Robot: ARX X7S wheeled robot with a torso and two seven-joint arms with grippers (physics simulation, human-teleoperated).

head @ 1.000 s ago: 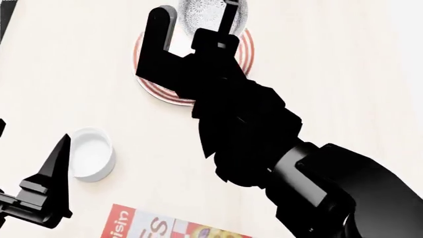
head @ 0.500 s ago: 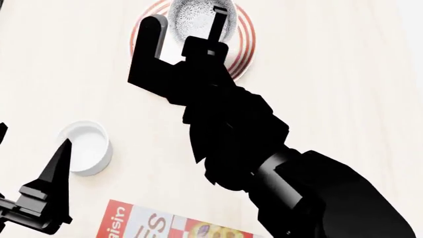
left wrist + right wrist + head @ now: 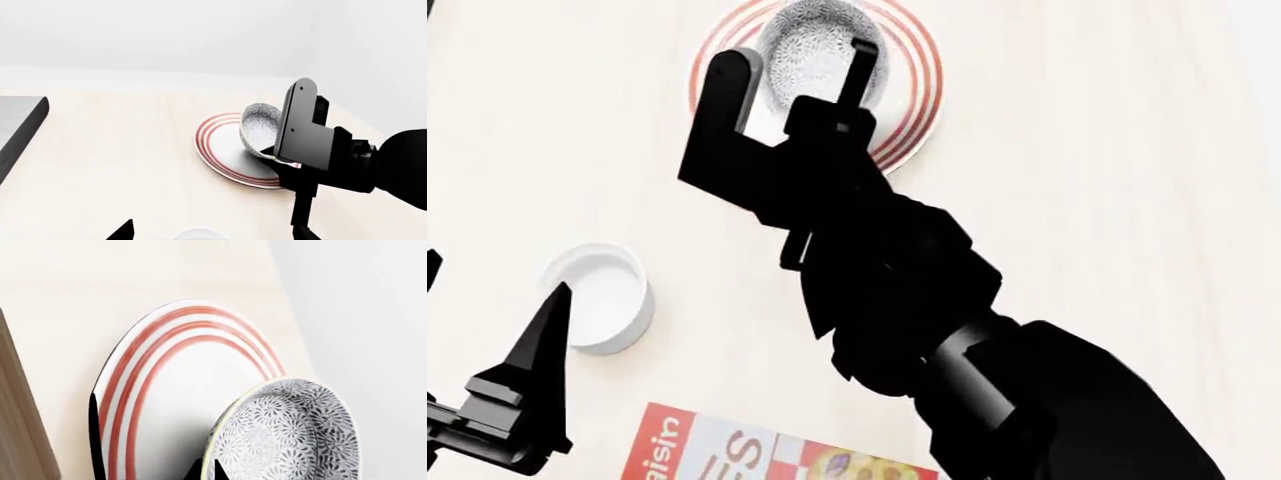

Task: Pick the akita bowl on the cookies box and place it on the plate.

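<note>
Right fingers: the right gripper [image 3: 798, 75] has one finger [image 3: 857, 70] inside the bowl [image 3: 814, 45] and the other [image 3: 723, 90] outside its wall, clamped on the rim as far as the head view shows.
Bowl: it sits over the plate [image 3: 908, 100], inside the red rings; in the left wrist view the bowl [image 3: 261, 127] is tilted, its mouth turned sideways, its low edge near or on the plate [image 3: 223, 155]. Whether it touches, I cannot tell.
Key relation: the plate lies directly below the held bowl, so I judge the coming move to be a short lowering and levelling, then release.
Left fingers: the left gripper [image 3: 494, 400] hangs well apart from the plate, near the white cup [image 3: 598, 297]; both fingertips show, wide apart, so it is open.
Nearer arm: the right, already at the plate.
Views: the right wrist view shows the bowl's [image 3: 287, 435] floral pattern and the plate's [image 3: 167, 390] rings close up; only the head view shows the cookies box [image 3: 734, 455], bare of any bowl where it is visible, on the bench [image 3: 1094, 200].
</note>
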